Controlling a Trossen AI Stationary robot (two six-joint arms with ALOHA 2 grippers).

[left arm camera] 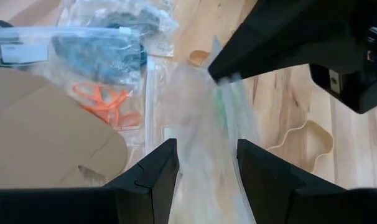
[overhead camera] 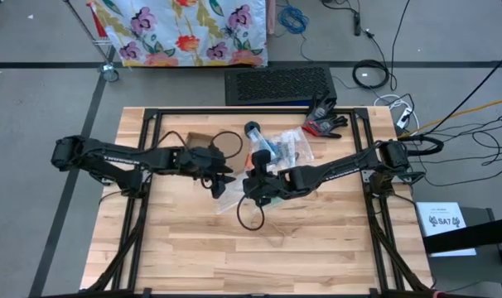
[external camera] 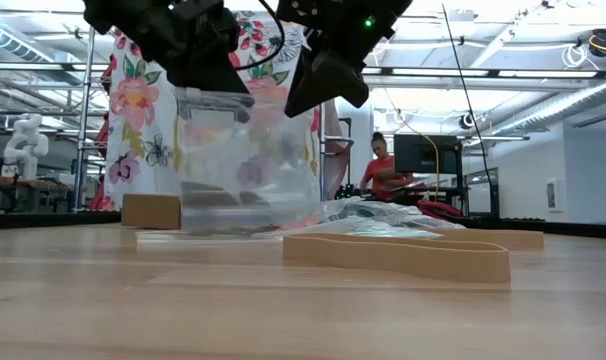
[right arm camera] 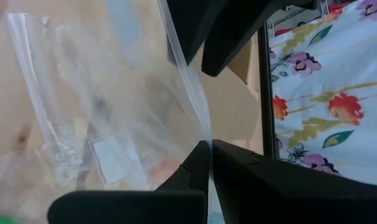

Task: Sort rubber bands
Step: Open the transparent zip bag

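- Right pincer [overhead camera: 253, 184], over mid-table: fingers [right arm camera: 195, 168] pressed together on the upper edge of a clear bag [right arm camera: 95, 118], which hangs from them above the table [overhead camera: 317, 248] (low view shows the bag's lower part near the wood).
- Left pincer [overhead camera: 222, 180], just beside the right one: fingers [left arm camera: 154, 171] apart, one on either side of the same bag [left arm camera: 201, 143], not clamped on it.
- Rubber bands: a green one [left arm camera: 222, 109] shows inside a clear bag on the table; orange ones [left arm camera: 107, 102] lie in another clear bag on the table; a tan band [external camera: 398, 255] lies loose on the wood in front of the arms.
- Pile of further bags [overhead camera: 280, 147] at the table's far side, beside red-and-black gloves [overhead camera: 324, 122].
- A person [external camera: 381, 170] sits in the room behind.
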